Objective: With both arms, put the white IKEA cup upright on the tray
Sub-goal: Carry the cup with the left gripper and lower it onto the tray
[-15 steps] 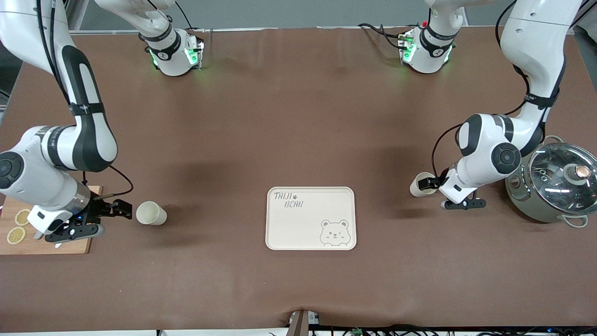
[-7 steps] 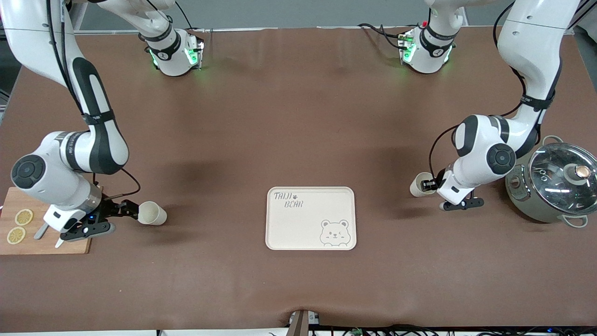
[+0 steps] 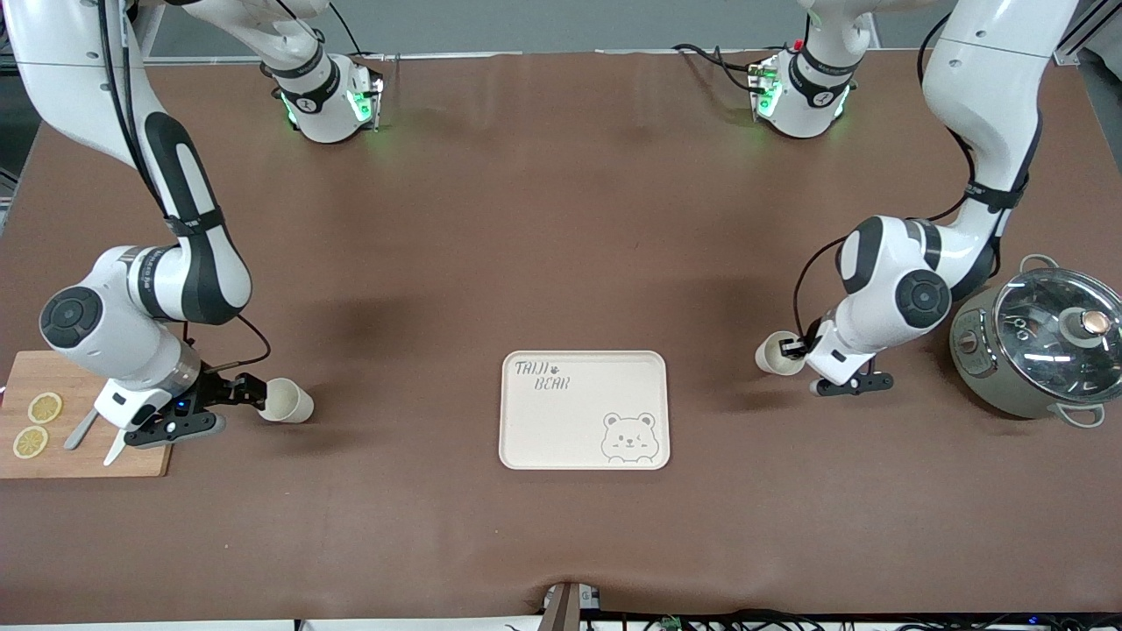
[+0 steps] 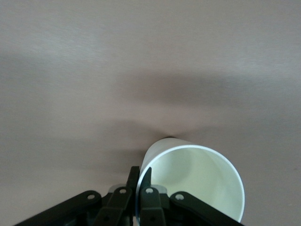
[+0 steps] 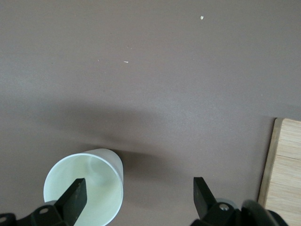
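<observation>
The cream-white tray [image 3: 570, 429] with "TAIJI BEAR" lettering lies on the table's middle, near the front camera. One white cup [image 3: 287, 401] lies on its side toward the right arm's end, its mouth facing my right gripper [image 3: 252, 393]. The right gripper [image 5: 138, 189] is open, with one finger [image 5: 75, 195] at the mouth of this cup [image 5: 94, 181]. My left gripper [image 3: 794, 348] is shut on the rim of a second white cup [image 3: 774, 354] and holds it on its side, toward the left arm's end. In the left wrist view the fingers [image 4: 139, 177] pinch the wall of that cup [image 4: 197, 183].
A wooden cutting board [image 3: 131, 460] with lemon slices [image 3: 31, 441] and a utensil lies beside the right gripper; its edge shows in the right wrist view [image 5: 287, 169]. A metal pot with a glass lid [image 3: 1047, 342] stands beside the left arm.
My right gripper moved down by the mouth of the lying cup. My left gripper moved a little toward the tray with its cup.
</observation>
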You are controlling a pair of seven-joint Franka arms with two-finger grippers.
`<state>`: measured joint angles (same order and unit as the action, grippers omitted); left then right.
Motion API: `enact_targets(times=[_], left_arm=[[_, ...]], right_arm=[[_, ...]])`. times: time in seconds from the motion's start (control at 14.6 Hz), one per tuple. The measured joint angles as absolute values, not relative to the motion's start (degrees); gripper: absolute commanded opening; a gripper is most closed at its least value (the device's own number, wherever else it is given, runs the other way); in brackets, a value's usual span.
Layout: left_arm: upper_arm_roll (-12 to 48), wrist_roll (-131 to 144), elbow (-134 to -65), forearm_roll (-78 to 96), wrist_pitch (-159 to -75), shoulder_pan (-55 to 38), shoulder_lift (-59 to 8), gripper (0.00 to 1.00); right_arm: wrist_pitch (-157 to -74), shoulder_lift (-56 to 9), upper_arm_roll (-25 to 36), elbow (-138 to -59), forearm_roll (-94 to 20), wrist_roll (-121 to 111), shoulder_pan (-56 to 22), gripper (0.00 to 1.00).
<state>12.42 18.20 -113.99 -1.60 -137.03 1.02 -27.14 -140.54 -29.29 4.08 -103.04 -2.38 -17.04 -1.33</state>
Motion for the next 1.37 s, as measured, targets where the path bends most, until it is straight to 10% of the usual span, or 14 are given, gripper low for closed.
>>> enact_targets(times=[1.1,1.37], left_arm=[[12.23,39.72,-88.39,-1.59,-132.68,-11.06,-39.14,0.00],[3.21,49.79,-83.95,-1.60,-132.97,-24.41,-43.88,0.00]], right_arm=[[-147.83,-30.61,3.63,-108.89,-2.36,-17.24,-2.68,1.00],[-148.77,-30.91,3.65,-109.22,-2.36,-17.24,-2.67,1.00]])
